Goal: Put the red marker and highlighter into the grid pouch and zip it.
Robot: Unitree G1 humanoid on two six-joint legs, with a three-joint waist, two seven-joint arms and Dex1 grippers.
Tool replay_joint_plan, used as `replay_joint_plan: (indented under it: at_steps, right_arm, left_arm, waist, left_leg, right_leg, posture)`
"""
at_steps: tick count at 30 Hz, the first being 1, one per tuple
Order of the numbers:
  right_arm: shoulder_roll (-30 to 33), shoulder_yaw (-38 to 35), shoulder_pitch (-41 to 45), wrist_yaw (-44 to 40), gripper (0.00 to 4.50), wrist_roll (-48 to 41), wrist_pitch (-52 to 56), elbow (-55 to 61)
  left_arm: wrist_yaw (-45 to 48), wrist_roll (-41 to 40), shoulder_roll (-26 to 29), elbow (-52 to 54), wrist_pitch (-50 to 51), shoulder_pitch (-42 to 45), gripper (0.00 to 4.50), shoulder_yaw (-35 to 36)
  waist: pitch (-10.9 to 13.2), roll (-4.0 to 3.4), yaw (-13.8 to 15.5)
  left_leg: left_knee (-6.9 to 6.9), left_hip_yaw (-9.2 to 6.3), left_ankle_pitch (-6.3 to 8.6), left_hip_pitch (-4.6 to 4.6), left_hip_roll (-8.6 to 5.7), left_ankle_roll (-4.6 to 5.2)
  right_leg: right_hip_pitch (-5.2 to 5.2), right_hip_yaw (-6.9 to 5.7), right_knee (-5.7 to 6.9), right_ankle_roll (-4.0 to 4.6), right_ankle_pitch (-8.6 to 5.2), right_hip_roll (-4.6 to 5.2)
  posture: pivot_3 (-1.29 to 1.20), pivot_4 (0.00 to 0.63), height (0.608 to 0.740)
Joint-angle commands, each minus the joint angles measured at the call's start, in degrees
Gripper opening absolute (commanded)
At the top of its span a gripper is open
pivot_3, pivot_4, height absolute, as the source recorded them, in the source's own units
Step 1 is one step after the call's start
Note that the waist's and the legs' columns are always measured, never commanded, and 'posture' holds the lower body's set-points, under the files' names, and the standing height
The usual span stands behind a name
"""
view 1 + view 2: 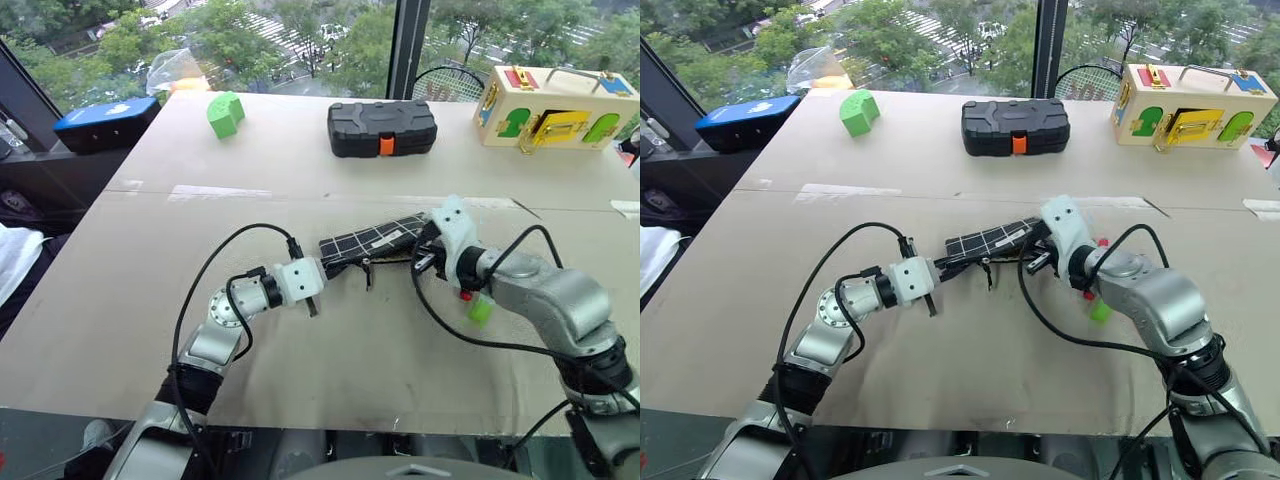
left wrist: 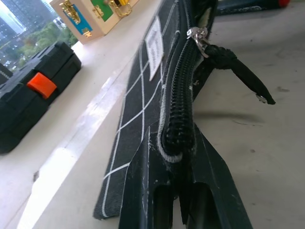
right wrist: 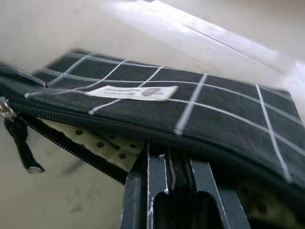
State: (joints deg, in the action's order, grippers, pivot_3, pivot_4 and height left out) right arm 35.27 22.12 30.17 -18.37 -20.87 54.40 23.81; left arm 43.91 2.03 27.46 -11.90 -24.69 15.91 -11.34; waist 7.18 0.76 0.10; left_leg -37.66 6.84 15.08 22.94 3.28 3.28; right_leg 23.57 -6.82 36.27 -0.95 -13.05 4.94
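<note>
Both grippers are clamped on the grid pouch (image 1: 372, 240), one at each end, holding it edge-up just off the table (image 1: 300, 380) w/ the zipper side facing the robot. Left gripper (image 2: 177, 157) is pinched tight on the zipper end seam; left wrist view shows the teeth running straight up out of its fingers. Right gripper (image 3: 170, 164) is clenched on the lip at the other end, fingers closed over the fabric w/ the dotted lining showing beside them.

Zipper: slider and its black pull cord (image 2: 238, 71) sit partway along. Teeth from the left gripper up to the slider look closed; past the slider the mouth gapes, lining visible. So the pouch is approx half open, open part on the right-gripper side.

Pens: neither is in yet, as far as I can see. Highlighter (image 1: 480, 310) lies on the table just under the right forearm, near the pouch but apart from it. Red marker (image 1: 465, 295): red end peeks out by the right wrist, left wrist view shows the dark barrel too, lying on the table beyond the pouch.

Progress, my read: early stage. Pouch is picked up and partly opened, nothing else done. Left: open the mouth enough, free one gripper, load marker + highlighter, then pull the cord back to zip.

Black case (image 1: 382, 128), green block (image 1: 225, 113) and wooden latch box (image 1: 555, 105) sit well apart at the far side, not involved.
</note>
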Motion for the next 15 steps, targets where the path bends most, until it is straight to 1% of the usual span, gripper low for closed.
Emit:
replay_joint_plan:
  at_steps: [1, 3, 5, 8, 10, 11, 13, 15]
  right_arm:
    - [6.93, 14.55, 5.77, -7.43, 0.02, 18.01, -14.65, -2.22]
    - [8.61, 18.16, 7.72, -9.75, 0.02, 23.87, -19.38, -4.91]
    - [9.54, 20.06, 9.21, -11.67, 0.02, 29.22, -23.81, -7.86]
    - [10.36, 20.76, 9.87, -14.48, 0.02, 33.96, -27.67, -10.47]
    - [9.95, 19.79, 9.35, -16.65, 0.02, 35.27, -28.72, -11.00]
    - [9.40, 18.96, 9.07, -16.95, 0.57, 35.82, -28.41, -11.02]
    - [8.75, 17.76, 8.50, -18.42, 1.32, 36.77, -28.03, -10.66]
    - [8.18, 16.60, 8.00, -18.99, 2.34, 38.01, -28.01, -10.43]
  left_arm:
    - [0.12, -0.22, -0.01, -0.94, -2.63, 0.39, 0.00, -0.15]
    - [0.12, -0.02, -0.04, -1.74, -3.11, 0.65, 0.00, -0.25]
    - [0.04, 0.01, -0.18, -2.32, -3.40, 0.78, 0.00, -0.26]
    - [-0.60, 0.37, -0.60, -3.48, -4.03, 0.62, 0.00, -0.45]
    - [-1.00, 0.49, -0.90, -4.40, -4.39, 0.48, 0.00, -0.42]
    - [-1.15, 0.53, -1.02, -4.85, -4.55, 0.49, 0.00, -0.40]
    - [-1.31, 0.34, -1.20, -5.70, -4.79, 0.60, 0.00, -0.27]
    - [-1.27, 0.15, -1.20, -6.54, -5.20, 0.88, 0.00, -0.15]
  waist:
    - [0.01, 0.01, -0.31]
    - [0.00, 0.03, -0.46]
    - [0.01, 0.03, -0.51]
    - [0.01, 0.03, -0.60]
    - [0.01, 0.04, -0.60]
    - [0.01, 0.04, -0.60]
    - [0.01, 0.03, -0.55]
    - [0.01, 0.03, -0.50]
  left_leg:
    - [0.01, 0.00, 0.00, 0.01, -0.01, 0.00]
    - [0.01, 0.00, 0.00, 0.00, 0.00, 0.00]
    - [0.02, 0.00, -0.04, 0.00, 0.01, -0.06]
    - [0.02, 0.05, -0.14, 0.00, 0.01, -0.23]
    - [0.01, 0.07, -0.15, 0.00, 0.01, -0.25]
    - [0.02, 0.07, -0.15, -0.01, 0.01, -0.26]
    - [0.02, 0.06, -0.16, -0.02, 0.01, -0.26]
    - [0.01, 0.05, -0.16, -0.03, 0.01, -0.26]
  right_leg:
    - [0.02, -0.01, -0.02, -0.13, -0.08, 0.01]
    - [0.02, -0.01, -0.03, -0.15, -0.09, 0.01]
    - [0.01, -0.03, -0.02, -0.13, -0.07, 0.01]
    - [0.01, -0.03, -0.01, -0.03, -0.01, 0.02]
    - [0.01, -0.03, -0.03, -0.03, -0.01, 0.03]
    - [0.00, -0.03, -0.03, -0.03, -0.01, 0.03]
    - [0.00, -0.03, -0.01, -0.03, -0.01, 0.04]
    - [-0.02, -0.04, -0.01, -0.03, -0.01, 0.04]
  posture:
    - [0.00, 0.150, 0.740]
    - [0.00, 0.150, 0.740]
    - [0.00, 0.150, 0.740]
    - [0.00, 0.150, 0.740]
    - [0.00, 0.150, 0.740]
    - [0.00, 0.150, 0.740]
    - [0.00, 0.150, 0.740]
    - [0.00, 0.150, 0.740]
